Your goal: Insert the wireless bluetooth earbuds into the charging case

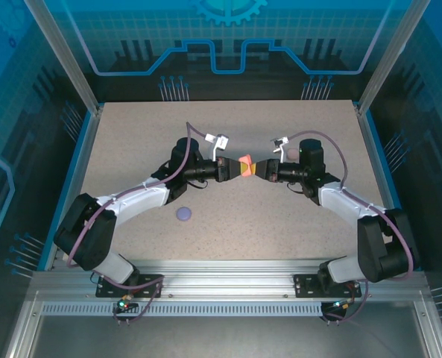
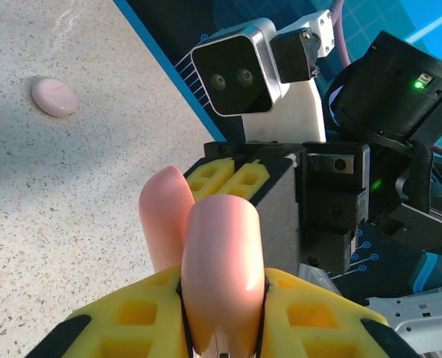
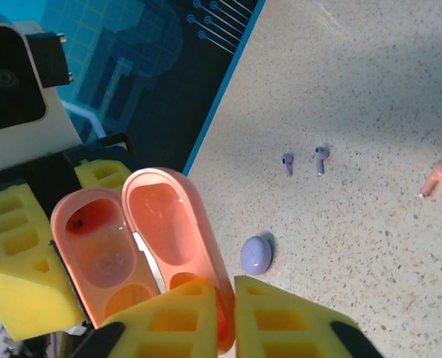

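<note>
A speckled beige table (image 1: 228, 216) is lying flat inside the enclosure, and a blue strip (image 1: 70, 179) is running along its left side. Blue circuit-print panels (image 1: 228, 45) are standing behind it, and a slotted aluminium rail (image 1: 228, 272) is spanning the near edge.

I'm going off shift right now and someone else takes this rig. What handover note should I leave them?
Claws: left claw shut on one half of the open coral charging case, right claw shut on the other half, case held between them above the table.
Lying on the table: two lavender earbuds, one pink earbud, a closed lavender case, a closed pale pink case.
Done: coral case opened. Whether a bud already sits inside it I cannot tell.
Left: seat the loose buds in matching cases.
</note>
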